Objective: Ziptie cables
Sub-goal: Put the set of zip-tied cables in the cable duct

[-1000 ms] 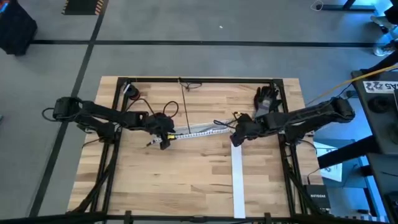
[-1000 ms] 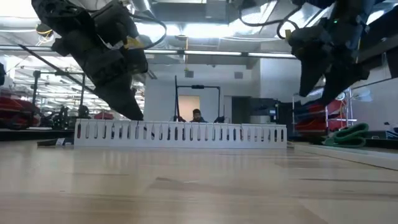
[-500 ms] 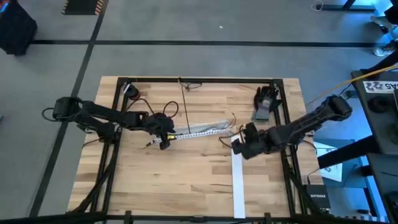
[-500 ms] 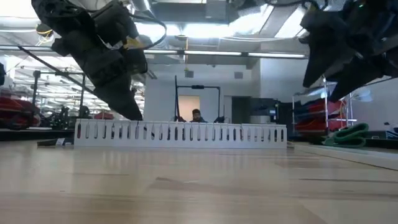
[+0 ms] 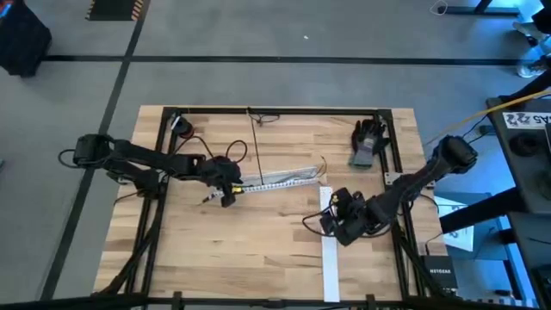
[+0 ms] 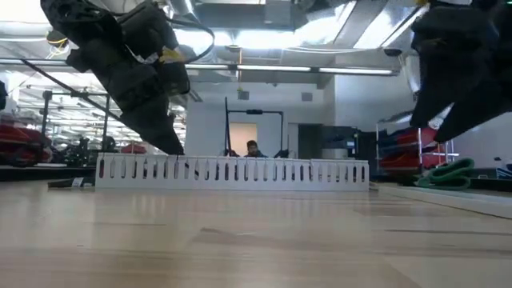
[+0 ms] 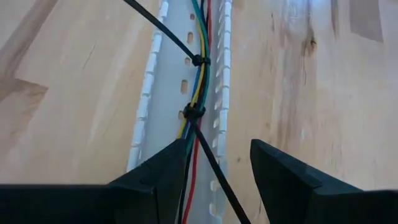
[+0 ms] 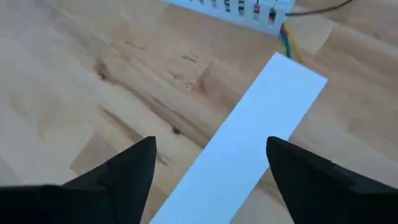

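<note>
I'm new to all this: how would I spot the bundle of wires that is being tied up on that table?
Start at the light wooden table and find the long white slotted plastic channel lying across its middle. The thin green, yellow, blue and red cables run along inside it, under the left gripper. Unlike the loose wires nearby, two black zip ties cinch them.

The left gripper point(image 5: 225, 191) reaches low toward mid-table, fingers parted; the right gripper point(image 5: 331, 226), fingers spread, hovers right-near.
</note>
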Tool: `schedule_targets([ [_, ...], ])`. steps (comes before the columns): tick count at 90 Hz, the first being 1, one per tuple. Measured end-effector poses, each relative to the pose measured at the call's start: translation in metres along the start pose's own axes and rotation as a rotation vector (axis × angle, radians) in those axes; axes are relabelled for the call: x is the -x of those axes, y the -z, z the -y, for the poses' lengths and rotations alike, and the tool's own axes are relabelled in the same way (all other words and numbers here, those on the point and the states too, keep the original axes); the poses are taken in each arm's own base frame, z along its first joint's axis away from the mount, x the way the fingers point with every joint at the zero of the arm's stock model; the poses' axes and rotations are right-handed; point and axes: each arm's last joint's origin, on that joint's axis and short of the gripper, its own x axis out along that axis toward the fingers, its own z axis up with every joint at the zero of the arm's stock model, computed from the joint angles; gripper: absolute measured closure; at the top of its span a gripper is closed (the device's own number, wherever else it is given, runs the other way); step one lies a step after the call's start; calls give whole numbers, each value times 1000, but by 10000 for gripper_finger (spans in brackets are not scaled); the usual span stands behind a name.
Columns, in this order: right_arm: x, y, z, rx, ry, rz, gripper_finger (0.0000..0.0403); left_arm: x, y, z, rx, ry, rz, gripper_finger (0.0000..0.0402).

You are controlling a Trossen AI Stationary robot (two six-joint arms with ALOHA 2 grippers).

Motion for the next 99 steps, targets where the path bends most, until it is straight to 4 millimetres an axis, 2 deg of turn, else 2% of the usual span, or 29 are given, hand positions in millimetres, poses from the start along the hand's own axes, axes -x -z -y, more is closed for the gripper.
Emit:
schedule_targets([
  [31, -9, 4, -1, 17, 34, 32, 112, 0, 0, 0, 3, 0, 2, 227],
  [42, -10, 4, -2, -28, 30, 52, 112, 0, 0, 0, 4, 0, 2, 227],
  [63, -22, 12, -9, -43, 16, 11, 112, 0, -1, 0, 16, 1, 6, 227],
  [81, -28, 18, 7, -183, 212, -40, 112, 0, -1, 0, 25, 1, 7, 227],
  [99, -31, 13, 9, -220, 234, -33, 107, 0, -1, 0, 44, 2, 8, 227],
])
